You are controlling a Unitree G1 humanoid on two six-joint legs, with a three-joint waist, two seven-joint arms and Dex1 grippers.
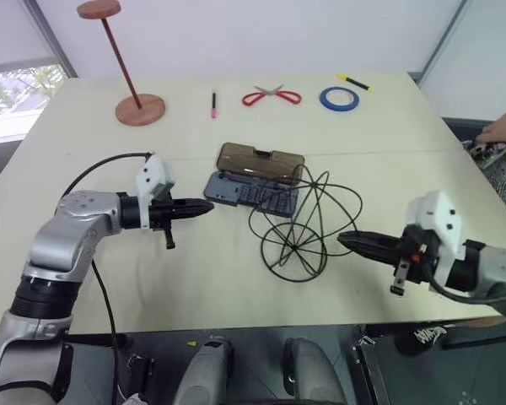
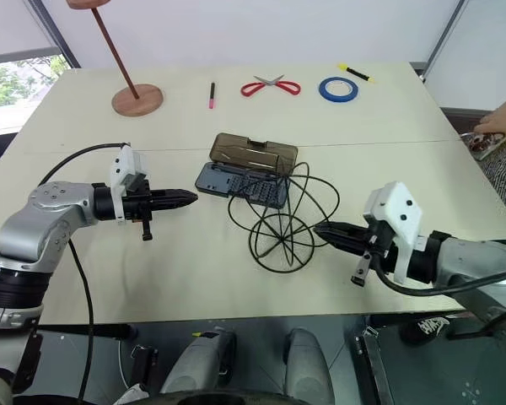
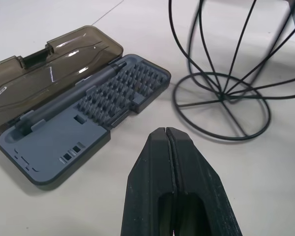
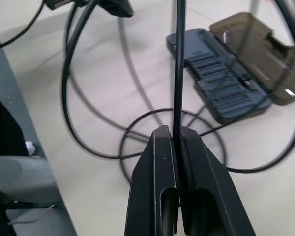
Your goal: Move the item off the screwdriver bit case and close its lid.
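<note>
The right claw point(image 2: 324, 229) pinches 1 thin rib of the wire cage point(image 2: 283, 221) — light, springy, likely to swing — while the left claw point(image 1: 206, 207) is closed, empty.

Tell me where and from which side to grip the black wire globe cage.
Pinch one thin upright rib of the black wire globe cage from the robot's right side, probably best. The right gripper is already shut on a rib there; the dark grey bit case lies on the cage's far left.

L hand point(image 1: 204, 207) fingers pressed together; R hand point(image 1: 344, 240) clamped on wire.
</note>
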